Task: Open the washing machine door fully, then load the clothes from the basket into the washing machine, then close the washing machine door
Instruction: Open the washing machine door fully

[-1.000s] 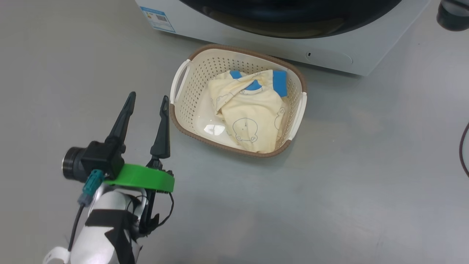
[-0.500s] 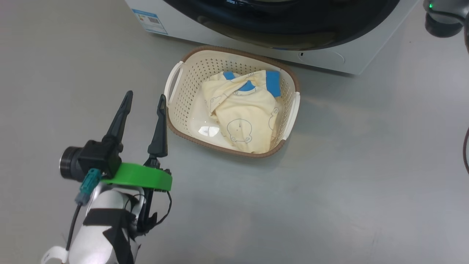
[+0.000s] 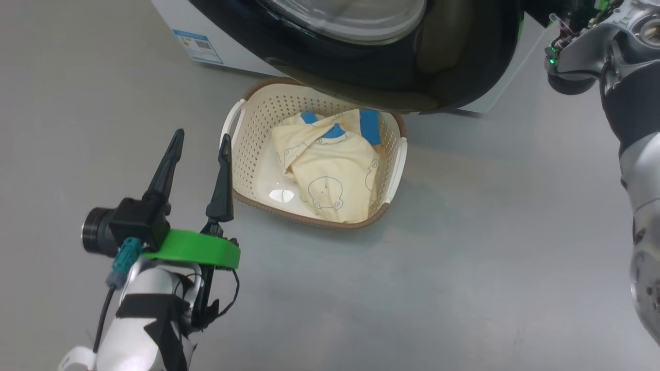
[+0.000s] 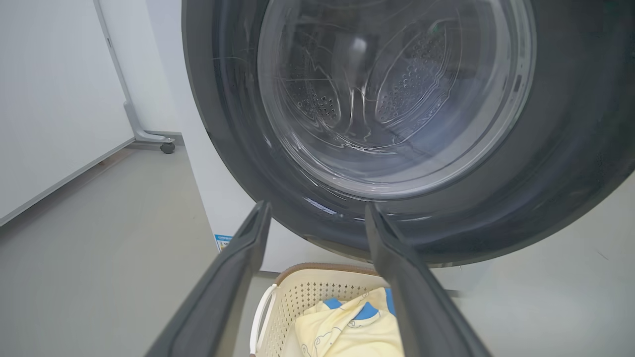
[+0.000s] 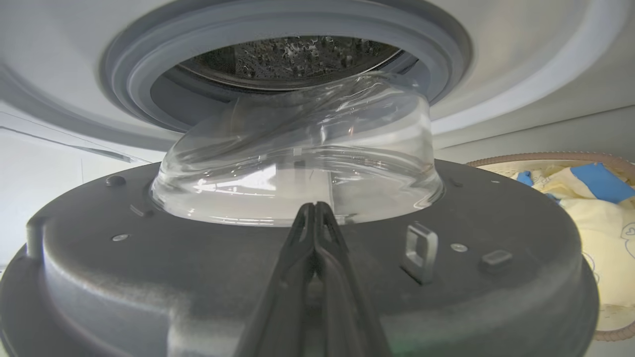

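- Swung door [image 3: 371, 67] further out from washer [image 3: 178, 18] over the last second; now overhangs far rim of basket [image 3: 252, 139].
- Holds right gripper [image 5: 312, 213] pinched together, empty, at door's inner face beside glass bowl [image 5: 297, 163].
- Keeps left gripper [image 3: 201, 135] spread wide, empty, just left of basket.
- Leaves clothes [image 3: 327, 165] bunched inside basket.

The floor [image 3: 464, 268] below me was smooth and grey, dull, with soft pale reflections. The washing machine [image 4: 218, 198] stood straight on it, its white base meeting the grey. Just in front of that base sat the basket [image 3: 247, 149], flat on the floor (whether its far rim touched the machine I could not tell). Past the machine's side, a small black castor [image 4: 167, 147] under a grey frame leg rested on the floor too.
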### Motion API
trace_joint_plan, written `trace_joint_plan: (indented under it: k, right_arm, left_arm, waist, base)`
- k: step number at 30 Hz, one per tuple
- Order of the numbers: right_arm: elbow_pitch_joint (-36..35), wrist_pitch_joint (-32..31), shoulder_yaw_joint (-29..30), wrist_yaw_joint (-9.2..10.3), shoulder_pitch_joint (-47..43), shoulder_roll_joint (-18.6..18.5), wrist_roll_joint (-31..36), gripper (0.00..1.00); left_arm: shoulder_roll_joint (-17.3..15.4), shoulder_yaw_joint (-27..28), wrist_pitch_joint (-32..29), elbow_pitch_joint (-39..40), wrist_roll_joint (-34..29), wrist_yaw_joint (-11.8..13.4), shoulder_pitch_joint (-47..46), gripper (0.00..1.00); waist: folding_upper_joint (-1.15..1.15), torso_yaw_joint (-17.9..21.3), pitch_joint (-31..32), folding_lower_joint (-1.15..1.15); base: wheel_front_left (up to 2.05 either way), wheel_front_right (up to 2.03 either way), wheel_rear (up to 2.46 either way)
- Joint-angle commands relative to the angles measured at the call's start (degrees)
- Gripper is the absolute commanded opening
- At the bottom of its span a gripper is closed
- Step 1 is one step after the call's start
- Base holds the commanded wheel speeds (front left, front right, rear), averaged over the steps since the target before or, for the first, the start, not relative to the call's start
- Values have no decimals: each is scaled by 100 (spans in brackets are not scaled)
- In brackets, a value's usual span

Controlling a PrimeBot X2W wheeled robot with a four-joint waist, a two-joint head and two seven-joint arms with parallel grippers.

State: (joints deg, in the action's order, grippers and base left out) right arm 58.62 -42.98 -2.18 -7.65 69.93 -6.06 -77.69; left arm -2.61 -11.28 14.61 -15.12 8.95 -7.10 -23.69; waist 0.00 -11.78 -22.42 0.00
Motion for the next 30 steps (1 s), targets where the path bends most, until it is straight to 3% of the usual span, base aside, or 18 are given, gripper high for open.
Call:
trace_joint_plan:
  k: [1,17,30]
  right_arm:
    - [-317,-115,-88,16,-23,207,-80,0]
    - [-2111,-914,-764,16,-1541,315,-666,0]
    - [-2934,-657,-1953,16,-2407,317,-1496,0]
  left_arm:
    - [-97,216,39,140,-101,-22,-12,100]
    - [-93,219,39,19,-188,-29,207,100]
    - [-86,180,39,-152,-229,-30,296,100]
  waist:
    - [0,16,26,0]
    - [0,109,403,0]
    - [0,121,721,0]
  base:
    - [0,0,0]
    - [0,0,0]
    - [0,0,0]
